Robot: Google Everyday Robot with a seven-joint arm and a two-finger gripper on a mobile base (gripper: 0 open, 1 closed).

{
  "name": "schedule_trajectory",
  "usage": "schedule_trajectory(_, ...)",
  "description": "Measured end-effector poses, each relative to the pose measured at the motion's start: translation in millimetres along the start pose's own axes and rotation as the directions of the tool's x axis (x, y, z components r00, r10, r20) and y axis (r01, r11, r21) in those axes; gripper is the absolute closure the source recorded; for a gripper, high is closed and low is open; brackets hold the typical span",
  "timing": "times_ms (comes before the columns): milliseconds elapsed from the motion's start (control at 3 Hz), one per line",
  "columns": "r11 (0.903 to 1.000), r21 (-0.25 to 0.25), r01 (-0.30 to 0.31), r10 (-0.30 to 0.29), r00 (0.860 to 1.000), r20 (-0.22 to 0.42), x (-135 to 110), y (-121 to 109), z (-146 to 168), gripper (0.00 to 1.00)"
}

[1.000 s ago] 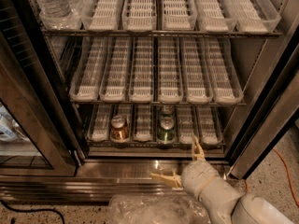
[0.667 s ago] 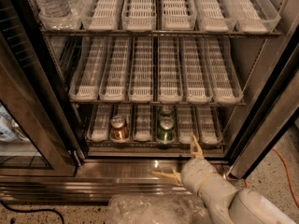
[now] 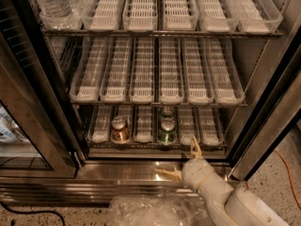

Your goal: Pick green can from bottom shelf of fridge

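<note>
While the green can (image 3: pixel 166 130) sits shelved, fingers (image 3: pixel 195 149) spread wide, empty, just below.

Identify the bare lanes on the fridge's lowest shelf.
Bare on the bottom wire shelf: the far-left lane, the lane between the copper-brown can and the dark green can, both lanes right of it. Crowded: the green can's lane, a second can behind. The two-finger gripper sits open below.

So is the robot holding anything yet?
No, nothing. The tool is open and empty. It sits low in front of the bottom shelf, just short of the green can, and is not touching it.
</note>
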State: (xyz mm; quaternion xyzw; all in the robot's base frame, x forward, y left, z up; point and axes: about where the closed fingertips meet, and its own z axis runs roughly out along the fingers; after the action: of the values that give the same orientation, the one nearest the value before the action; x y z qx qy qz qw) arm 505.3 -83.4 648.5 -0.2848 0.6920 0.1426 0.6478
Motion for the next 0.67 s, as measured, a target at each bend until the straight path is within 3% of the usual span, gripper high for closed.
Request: schedule_trajectory(667,0.9943,0.102,0.030,-0.036,0.998,0.058,26.4,-12.6,12.0,0.00)
